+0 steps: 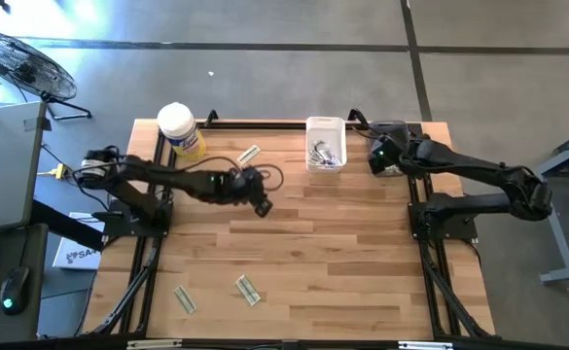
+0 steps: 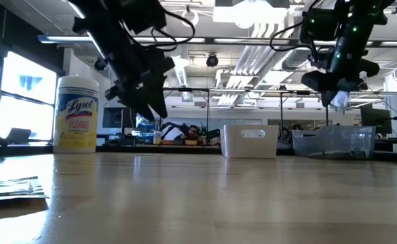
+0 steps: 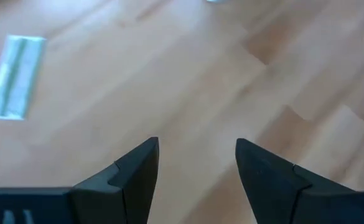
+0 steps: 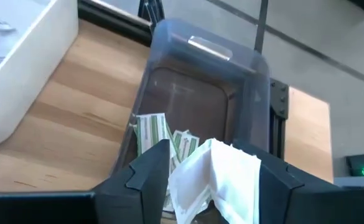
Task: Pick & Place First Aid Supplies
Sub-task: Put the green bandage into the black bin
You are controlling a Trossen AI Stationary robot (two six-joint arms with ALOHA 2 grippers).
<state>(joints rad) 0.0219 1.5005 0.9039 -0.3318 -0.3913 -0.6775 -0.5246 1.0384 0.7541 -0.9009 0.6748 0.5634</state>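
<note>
My right gripper (image 4: 214, 163) hovers over a clear bin (image 4: 200, 87) at the table's far right, fingers apart. A crumpled white packet (image 4: 214, 180) sits in the gap, also seen at the fingertips in the low view (image 2: 338, 100). Green-and-white strips (image 4: 160, 135) lie flat in the bin. My left gripper (image 3: 197, 155) is open over bare wood near the table's middle (image 1: 262, 206), nothing between its fingers. One strip (image 3: 14, 74) lies flat beyond it (image 1: 249, 154). Two more strips (image 1: 184, 298) (image 1: 248, 289) lie near the front edge. My right gripper's fingers slant down over the clear bin with the white packet (image 4: 231, 168) spanning the gap between them, clear of the bin's floor. I cannot tell whether either finger touches it.
A white bin (image 1: 325, 128) holding several packets stands at the far edge beside the clear bin (image 2: 334, 142). A yellow wipes tub with a white lid (image 1: 180, 131) stands far left. Bare wood fills the table's middle and right (image 1: 362, 253).
</note>
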